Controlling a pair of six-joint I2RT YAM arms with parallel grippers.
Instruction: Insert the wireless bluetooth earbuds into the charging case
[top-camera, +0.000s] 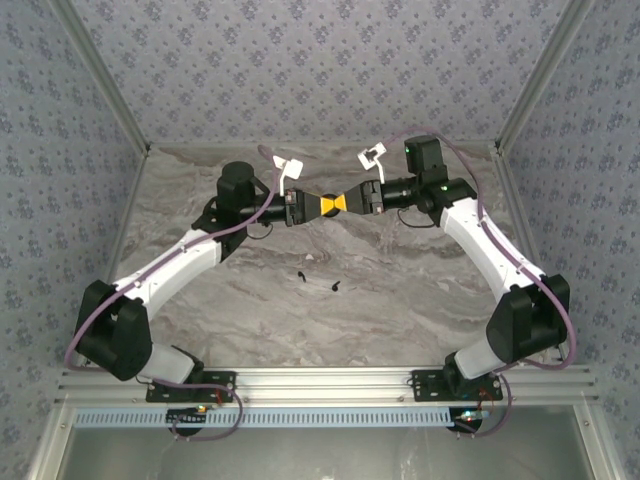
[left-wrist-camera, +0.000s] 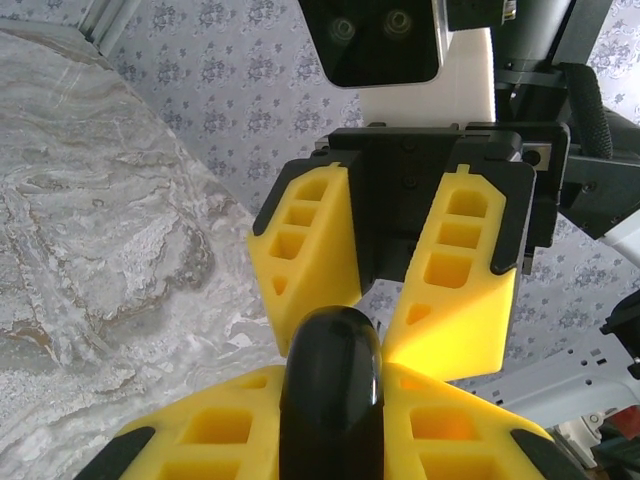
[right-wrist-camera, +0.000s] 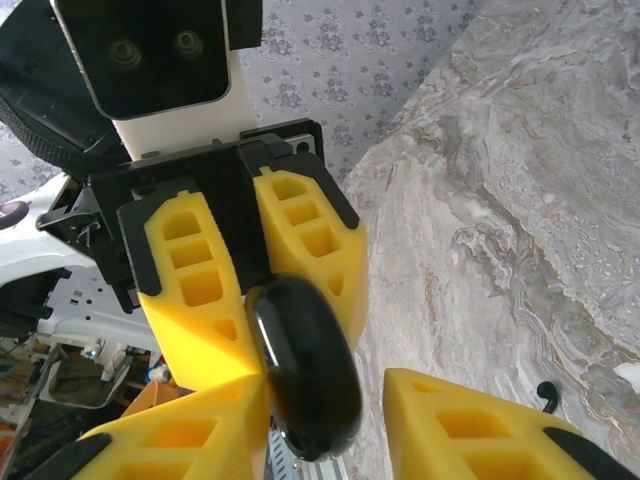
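Grey-veined marble desk boxed in by walls papered with a small blue-grey flower print. Aluminium rail along the near edge, both arm bases bolted to it.

Above mid-desk, two arms reaching inward and meeting tip to tip, well off the surface. Left pincer clenched on the charging case, a glossy black rounded shell standing on edge between the yellow fingers, its free end sticking out toward the opposite arm. Right pincer facing it head-on, jaws parted and straddling that free end. In the right wrist view, one yellow finger touching the shell's side, the other finger apart from it, a strip of marble showing through the gap. Right side parted, not clamped. Whether the lid is ajar: cannot tell.

Down on the marble, nearer the bases than the meeting point, two black earbuds lying loose, near each other but not touching, well apart from the case overhead. One of them also at the lower right of the right wrist view, a small hooked black shape on the stone.

White camera brackets fixed to each wrist.
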